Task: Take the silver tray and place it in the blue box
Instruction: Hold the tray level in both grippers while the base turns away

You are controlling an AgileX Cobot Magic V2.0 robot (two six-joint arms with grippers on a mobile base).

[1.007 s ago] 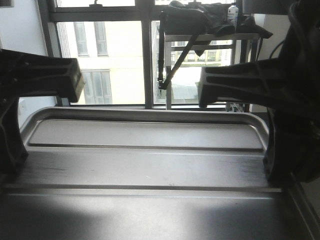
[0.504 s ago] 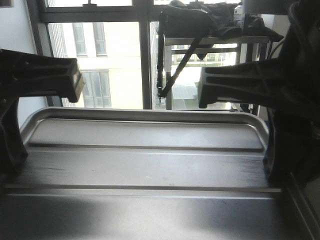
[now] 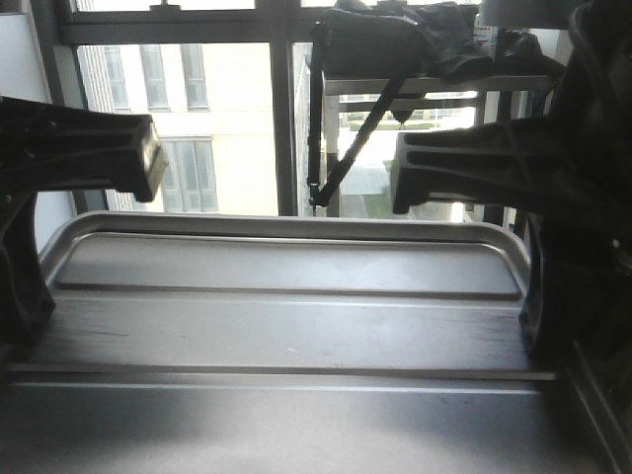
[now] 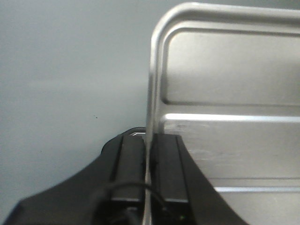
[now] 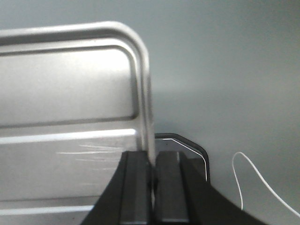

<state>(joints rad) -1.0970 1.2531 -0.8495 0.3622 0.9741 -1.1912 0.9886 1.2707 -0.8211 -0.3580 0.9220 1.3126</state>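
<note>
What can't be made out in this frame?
Blue box: in no view; the silver tray fills the front view's lower half, and both wrist views show grey and a black object beyond it, with a white cable in the right one.
Whatever lies under the tray: hidden by it in the front view.
Tray's near edge: cut off by the front view's bottom edge.
Left gripper and right gripper: jaws pinch the rim, lower bodies cut off by each wrist view's bottom edge.

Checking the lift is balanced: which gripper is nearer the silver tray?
Neither: the left gripper clamps the silver tray by its left rim, the right gripper by its right rim.
</note>
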